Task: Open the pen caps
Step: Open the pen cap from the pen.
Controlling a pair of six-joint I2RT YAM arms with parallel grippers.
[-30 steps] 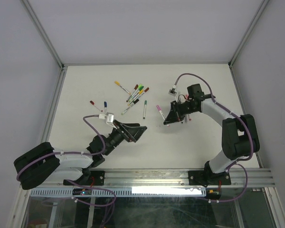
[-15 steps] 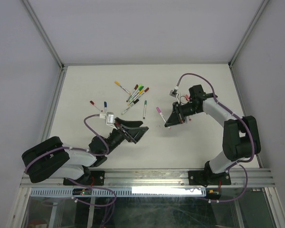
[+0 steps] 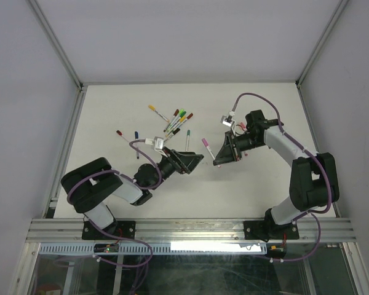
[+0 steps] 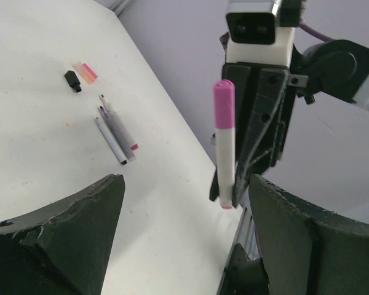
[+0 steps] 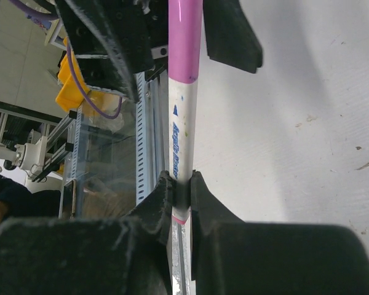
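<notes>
We see the right claw (image 5: 181, 190) clenched on the pink pen (image 5: 183, 141), low on the barrel near the tail. It holds the pen off the desk (image 3: 264, 104) with the pink cap (image 4: 224, 104) pointing toward the left claw (image 4: 186, 184). The left claw is released, jaws wide, with its fingertips just short of the cap and not touching it as far as we can tell. Step in hand, we judge: pinch the cap and pull it off. To do it well we'd centre the cap between the jaws and close on the cap only, not over the seam onto the white barrel. Then we'd pull straight along the pen while the right claw grips firm. That grip sits far from the cap, so a sideways tug could lever or slip the pen. The other pens (image 3: 177, 123) lie clustered on the desk, well apart, and two loose caps (image 4: 71, 81) lie beside a few more.
</notes>
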